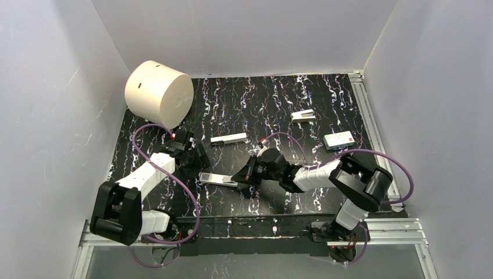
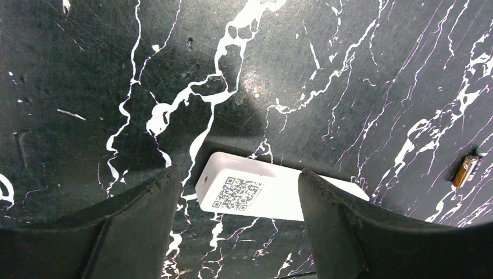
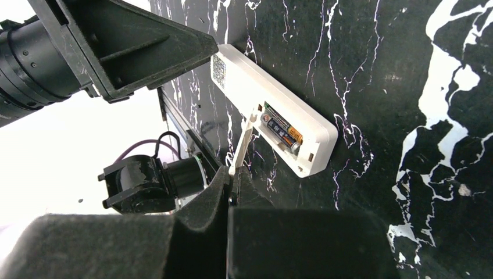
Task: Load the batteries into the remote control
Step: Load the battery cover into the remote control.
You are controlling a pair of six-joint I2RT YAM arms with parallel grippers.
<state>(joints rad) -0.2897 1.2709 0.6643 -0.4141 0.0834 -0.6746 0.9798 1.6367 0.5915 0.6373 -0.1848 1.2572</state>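
My right claw (image 3: 232, 180) is clenched on a thin white flap, probably the battery cover (image 3: 247, 136), standing up from the open recess of the remote control (image 3: 273, 93), where an orange-banded battery (image 3: 283, 132) lies seated. The remote lies flat on the worktop (image 2: 349, 70) between my two claws, its long axis running from one to the other. My left claw (image 2: 238, 177), released, straddles its QR-coded end, and beyond it a loose battery (image 2: 465, 170) rests apart on the worktop.
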